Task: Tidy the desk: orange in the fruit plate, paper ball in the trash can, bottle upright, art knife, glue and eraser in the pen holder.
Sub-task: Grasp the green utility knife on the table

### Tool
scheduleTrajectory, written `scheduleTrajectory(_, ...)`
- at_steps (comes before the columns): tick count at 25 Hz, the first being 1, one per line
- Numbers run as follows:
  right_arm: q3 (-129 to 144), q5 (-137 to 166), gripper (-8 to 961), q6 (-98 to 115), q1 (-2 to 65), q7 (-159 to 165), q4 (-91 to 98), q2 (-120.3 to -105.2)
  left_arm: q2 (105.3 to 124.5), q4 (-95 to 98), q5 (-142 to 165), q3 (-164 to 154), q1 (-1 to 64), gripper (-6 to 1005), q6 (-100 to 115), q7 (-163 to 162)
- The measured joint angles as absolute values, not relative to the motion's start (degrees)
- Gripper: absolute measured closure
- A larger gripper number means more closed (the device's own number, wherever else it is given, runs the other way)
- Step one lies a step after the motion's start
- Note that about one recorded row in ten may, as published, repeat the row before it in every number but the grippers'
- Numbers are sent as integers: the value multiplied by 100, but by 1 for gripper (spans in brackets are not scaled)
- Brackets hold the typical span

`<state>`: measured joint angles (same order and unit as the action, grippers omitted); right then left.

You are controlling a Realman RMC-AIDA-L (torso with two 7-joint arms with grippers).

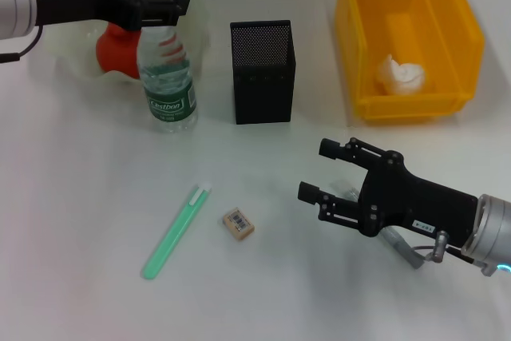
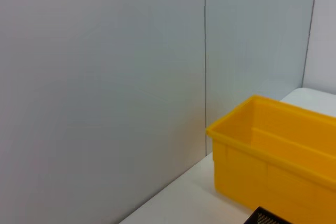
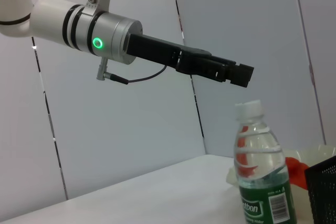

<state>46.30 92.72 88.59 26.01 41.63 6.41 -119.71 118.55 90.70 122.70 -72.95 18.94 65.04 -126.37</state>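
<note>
Bottle [image 1: 168, 77] stands upright at far left in the head view, the left gripper [image 1: 177, 7] just above its cap, jaws apart and empty. Orange [image 1: 116, 49] sits in the fruit plate [image 1: 68, 57], paper ball [image 1: 402, 74] in the trash can [image 1: 407, 29]. The right gripper [image 1: 323, 172], open, hovers near right above a grey stick [image 1: 403, 250]; glue [image 1: 176, 231] and eraser [image 1: 238, 224] lie near, left of it.

The left wrist view shows the yellow bin and a corner of the pen holder.

From the right wrist view, the bottle stands free. Next: grasp an item for the pen holder [image 1: 263, 71].

Surface: white table [image 1: 80, 197]
Landmark: pen holder [image 1: 263, 71], standing mid-table
Left of it: bottle [image 1: 167, 77], fruit plate [image 1: 68, 57]
Right of it: trash can [image 1: 407, 33]
In front of it: glue [image 1: 177, 231], eraser [image 1: 238, 224]
</note>
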Motion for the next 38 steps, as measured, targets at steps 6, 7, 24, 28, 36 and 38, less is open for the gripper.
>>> scheduleTrajectory(6, 4621, 9273, 189, 8857, 2596, 4147, 641, -11971, 11872, 8961, 11163, -7259, 1618, 218, 6257, -11929)
scheduleTrajectory(7, 4621, 9273, 189, 8859, 2581, 4141, 641, -11970, 11870, 8886, 10799, -7257, 1549, 218, 6225, -11665)
scheduleTrajectory(24, 4609, 9242, 189, 8923, 2529, 4187, 675, -11935, 11803, 5412, 8358, -5939, 1639, 221, 10530, -7446)
scheduleTrajectory(28, 4604, 9147, 189, 9002, 2529, 4214, 686, -11931, 11791, 5127, 8869, -5899, 1598, 221, 10783, -7133)
scheduleTrajectory(36, 4650, 9169, 189, 9385, 2359, 5488, 1606, -11903, 11805, 4620, 9633, -5338, 1587, 222, 10640, -7001)
scheduleTrajectory(38, 4666, 9176, 189, 9536, 2245, 6082, 2159, -11900, 11801, 4563, 9646, -5322, 1591, 222, 10635, -6942)
